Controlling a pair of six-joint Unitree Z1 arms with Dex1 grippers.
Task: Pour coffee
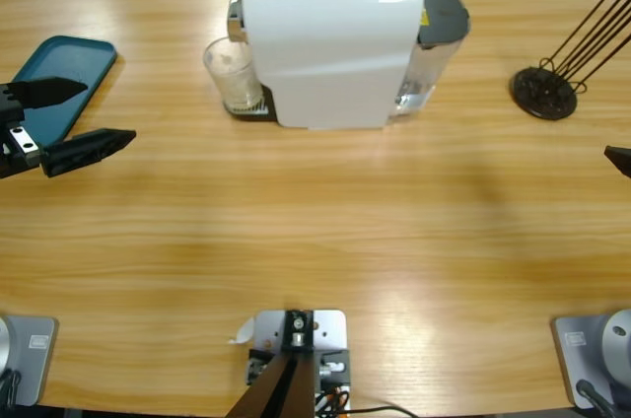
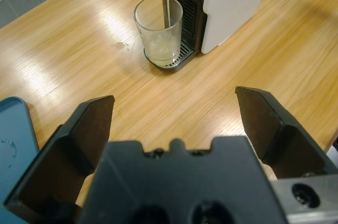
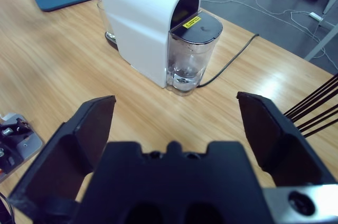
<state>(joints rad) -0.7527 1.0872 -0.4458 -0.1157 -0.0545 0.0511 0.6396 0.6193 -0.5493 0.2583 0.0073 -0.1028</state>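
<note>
The white coffee machine [image 1: 325,43] stands at the back middle of the table. A clear glass [image 2: 158,28] sits on its drip tray under the spout, also seen as the glass [image 1: 234,75] from above. A shallow layer of pale coffee [image 2: 161,52] lies in the glass's bottom, and a thin pale stream runs down from the spout. My left gripper [image 1: 110,110] hovers at the table's left, open and empty, well short of the glass. My right gripper [image 3: 177,113] is open and empty, far right of the machine [image 3: 142,23]; only its tip [image 1: 619,159] shows from above.
A blue tray [image 1: 59,73] lies beside the left gripper. A black wire rack [image 1: 544,93] stands at the back right. The machine's water tank [image 3: 187,57] faces the right gripper, with a cable [image 3: 232,60] running off the table.
</note>
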